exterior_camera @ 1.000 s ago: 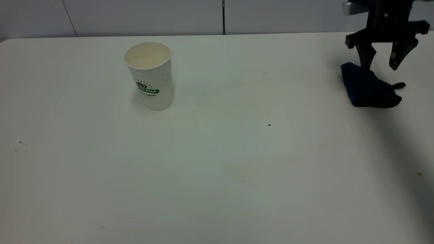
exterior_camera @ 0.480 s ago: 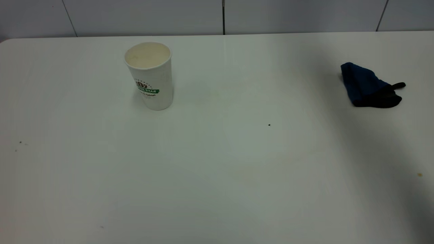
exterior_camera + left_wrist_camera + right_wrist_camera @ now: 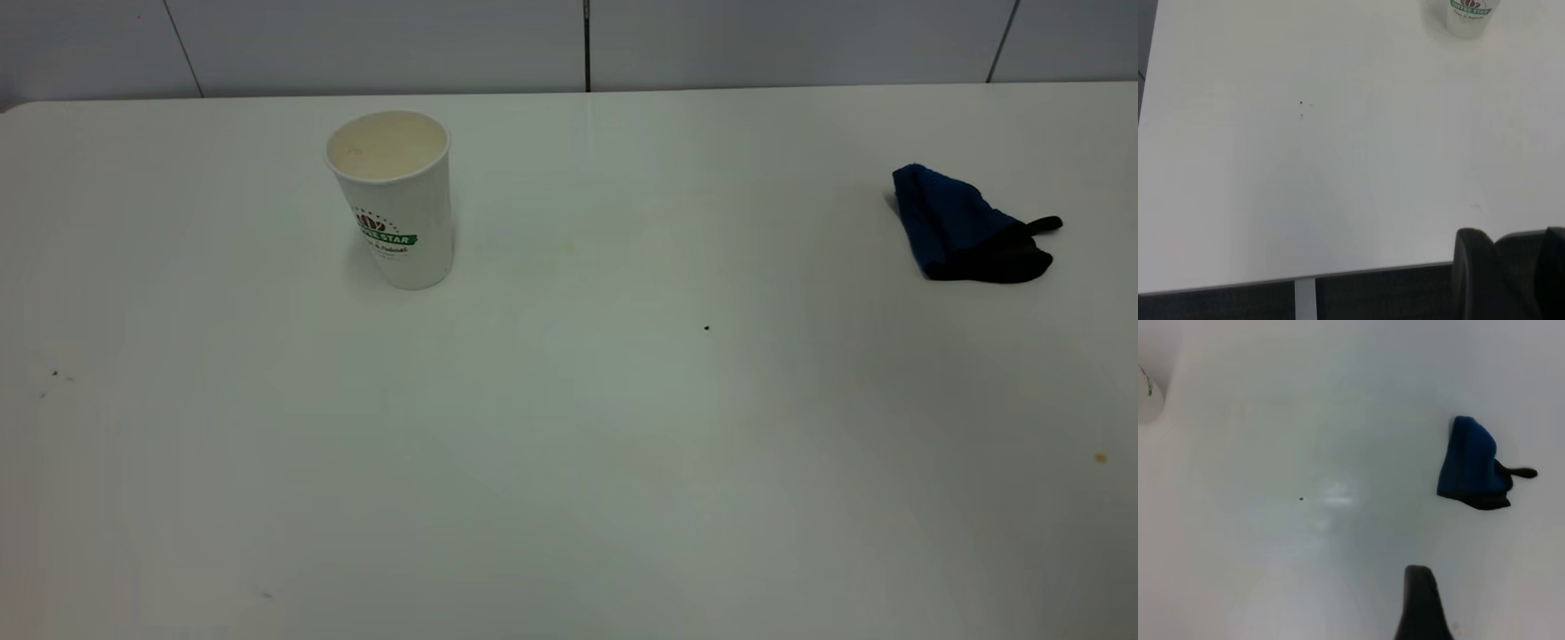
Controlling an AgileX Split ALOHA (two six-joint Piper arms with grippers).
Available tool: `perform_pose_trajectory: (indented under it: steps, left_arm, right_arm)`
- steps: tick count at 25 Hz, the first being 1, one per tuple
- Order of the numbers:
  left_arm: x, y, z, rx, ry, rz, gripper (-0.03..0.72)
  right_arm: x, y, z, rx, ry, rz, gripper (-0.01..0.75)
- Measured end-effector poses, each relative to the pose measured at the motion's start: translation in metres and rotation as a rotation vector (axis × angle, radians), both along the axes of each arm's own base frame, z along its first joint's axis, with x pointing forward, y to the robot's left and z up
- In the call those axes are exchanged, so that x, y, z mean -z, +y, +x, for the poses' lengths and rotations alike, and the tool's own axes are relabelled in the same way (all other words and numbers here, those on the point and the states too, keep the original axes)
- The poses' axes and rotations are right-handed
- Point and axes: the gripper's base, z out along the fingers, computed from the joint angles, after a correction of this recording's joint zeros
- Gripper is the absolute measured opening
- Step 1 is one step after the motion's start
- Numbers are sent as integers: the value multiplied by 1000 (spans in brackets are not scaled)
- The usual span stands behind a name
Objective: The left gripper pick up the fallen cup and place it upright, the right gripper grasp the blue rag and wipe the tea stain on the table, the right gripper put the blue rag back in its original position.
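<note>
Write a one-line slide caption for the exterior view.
An upright paper cup and a crumpled blue rag sit far apart on a white table.

Dim, soft shadows; wrist views perhaps blurred.

White table (image 3: 569, 444); upright cup (image 3: 396, 200) left; blue rag (image 3: 965, 227) right.

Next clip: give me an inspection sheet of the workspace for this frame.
Surface: white table, no brown blot visible.
Job's things: cup upright; blue rag crumpled near right edge, untouched.
Clutter: dark specks; small orange-brown speck.
Grippers: left gripper near the table's edge; right gripper high over the table, clear of the rag.
Cables: nothing seen.
Surroundings: grey panelled wall behind.
</note>
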Motion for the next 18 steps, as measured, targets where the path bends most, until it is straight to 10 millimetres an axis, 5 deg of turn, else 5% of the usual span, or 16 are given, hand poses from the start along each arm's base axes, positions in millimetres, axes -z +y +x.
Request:
perform_pose_trajectory:
  steps: [7, 18]
  left_arm:
    - [0, 0, 0, 0, 0, 0, 239]
    - [0, 0, 0, 1, 0, 1, 239]
  right_arm:
    - [-8, -26, -81, 15, -14, 2, 563]
    - [58, -55, -191, 63, 110, 57, 563]
